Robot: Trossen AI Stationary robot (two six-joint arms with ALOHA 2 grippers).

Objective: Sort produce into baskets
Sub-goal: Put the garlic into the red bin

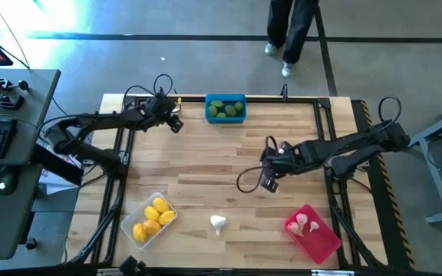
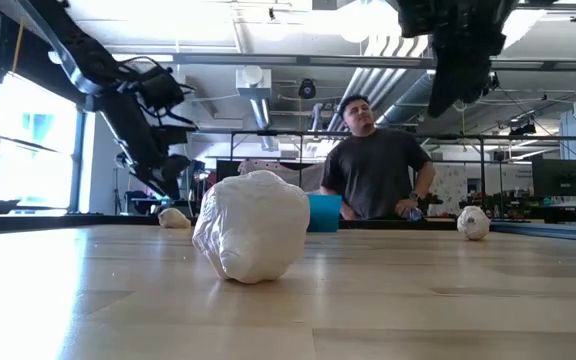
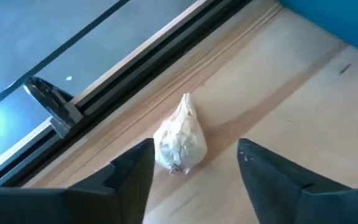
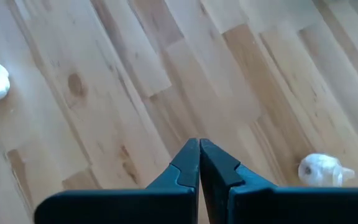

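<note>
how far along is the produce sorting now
Mostly done: green pieces fill the blue basket, lemons the clear basket, three garlic bulbs the red basket. The open left gripper straddles a stray whitish garlic bulb. Another bulb lies loose; the right gripper is shut, empty.

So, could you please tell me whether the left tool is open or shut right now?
Open: in the left wrist view the left tool shows its fingers spread apart on either side of a garlic bulb, not touching it.
</note>
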